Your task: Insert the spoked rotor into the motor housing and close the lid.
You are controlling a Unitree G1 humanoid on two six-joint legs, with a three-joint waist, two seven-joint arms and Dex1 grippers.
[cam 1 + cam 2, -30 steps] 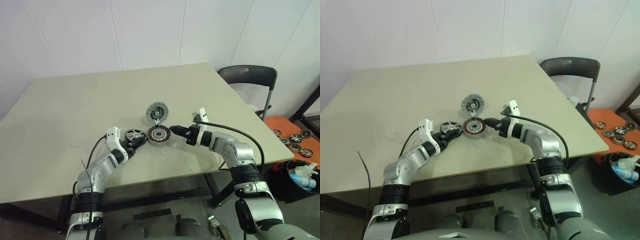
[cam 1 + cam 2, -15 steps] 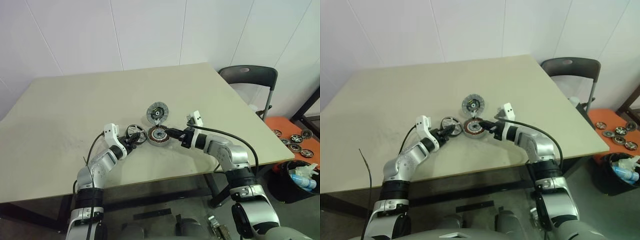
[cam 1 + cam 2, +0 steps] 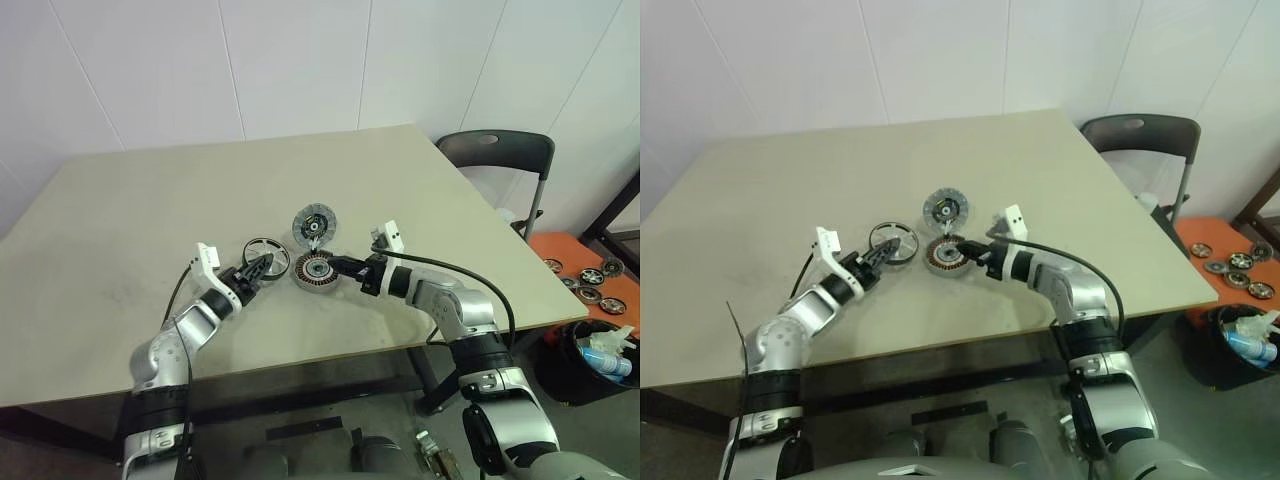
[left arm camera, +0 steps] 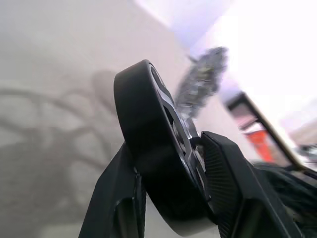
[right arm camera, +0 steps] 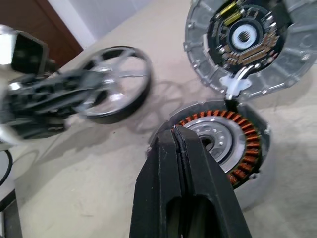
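Gripping the spoked rotor (image 3: pixel 266 256) by its rim, the left gripper (image 3: pixel 258 269) holds it at nine o'clock of the motor housing (image 3: pixel 317 273); the right gripper (image 3: pixel 333 265), closed and empty, rests at the housing's three o'clock rim.

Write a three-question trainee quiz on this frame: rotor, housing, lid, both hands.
1. True or false: the spoked rotor already sits inside the motor housing.
2. The lid is: A) shut over the housing, B) standing open behind it, C) lying apart on the table.
3. Which hand has its fingers shut, tips at the housing's rim?

Key
1. False. The left hand holds it by the rim, lifted off the table, left of the housing.
2. B.
3. The right hand.
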